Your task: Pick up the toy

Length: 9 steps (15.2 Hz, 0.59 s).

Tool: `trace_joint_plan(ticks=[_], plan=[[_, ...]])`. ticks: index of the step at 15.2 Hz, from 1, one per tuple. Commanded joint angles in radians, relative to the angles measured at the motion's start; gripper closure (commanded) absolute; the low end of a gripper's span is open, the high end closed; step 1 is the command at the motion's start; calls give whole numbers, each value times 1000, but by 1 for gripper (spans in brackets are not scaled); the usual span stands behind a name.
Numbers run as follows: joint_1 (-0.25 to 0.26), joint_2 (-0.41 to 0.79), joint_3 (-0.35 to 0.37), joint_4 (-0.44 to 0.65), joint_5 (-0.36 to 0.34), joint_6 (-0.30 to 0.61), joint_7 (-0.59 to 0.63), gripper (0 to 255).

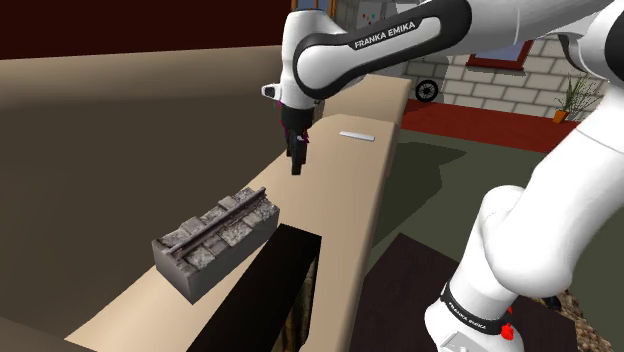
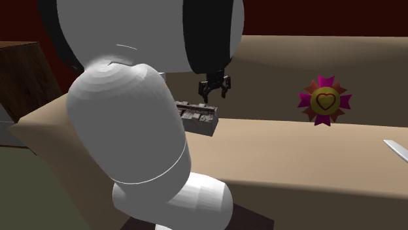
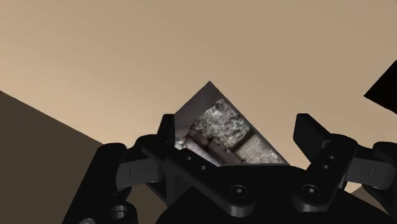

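- Arm (image 1: 380, 45) reaches over the bench (image 1: 350, 190), tool (image 1: 297, 165) pointing down.
- Tool hangs clear of the bench, opened wide, empty.
- Toy (image 1: 215, 240) lies on the bench, near the tool.

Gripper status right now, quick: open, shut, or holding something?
Gripper: open, fingers apart, holding nothing. The track-section toy lies on the counter, untouched.
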Motion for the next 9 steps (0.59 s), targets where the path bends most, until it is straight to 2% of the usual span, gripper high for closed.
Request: trace_joint_plan(ticks=[1,9], plan=[[23,61,12,35,-10,40,-70,0],[104,251,80,146,-67,166,-308,0]])
